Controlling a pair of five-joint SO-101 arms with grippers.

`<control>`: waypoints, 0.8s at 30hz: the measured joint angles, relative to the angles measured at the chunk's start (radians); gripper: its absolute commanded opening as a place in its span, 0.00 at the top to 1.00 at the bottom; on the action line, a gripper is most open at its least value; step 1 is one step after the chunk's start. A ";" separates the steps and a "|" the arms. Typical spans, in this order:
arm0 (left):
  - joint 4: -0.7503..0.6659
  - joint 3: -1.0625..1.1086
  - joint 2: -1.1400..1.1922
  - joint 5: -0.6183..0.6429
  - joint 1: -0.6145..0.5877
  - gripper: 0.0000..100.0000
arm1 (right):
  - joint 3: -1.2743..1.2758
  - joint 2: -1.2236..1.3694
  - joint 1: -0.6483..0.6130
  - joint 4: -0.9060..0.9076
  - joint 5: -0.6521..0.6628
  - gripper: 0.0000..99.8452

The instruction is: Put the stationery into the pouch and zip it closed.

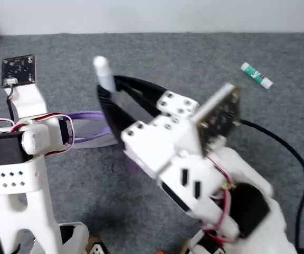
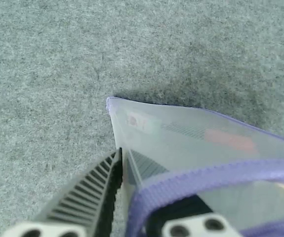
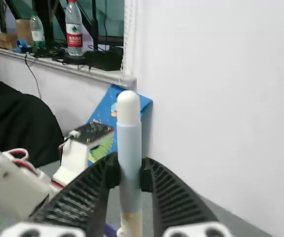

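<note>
right gripper [image 3: 129,174]: clamping pale-blue white-capped plastic pen [image 3: 129,133] — upright between fingers
left gripper [image 2: 124,163]: pinching translucent purple-zippered pouch [image 2: 196,143] edge

Grey felt table [image 1: 194,53], glue stick [image 1: 256,75] lying on it

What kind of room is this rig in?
Likely an office or lab workbench: grey carpet-like table cover, water bottles on a window ledge, plain white wall.
</note>
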 measured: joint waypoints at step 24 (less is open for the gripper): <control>0.000 0.000 0.000 0.000 0.002 0.99 | 0.284 0.190 -0.057 -0.253 0.012 0.81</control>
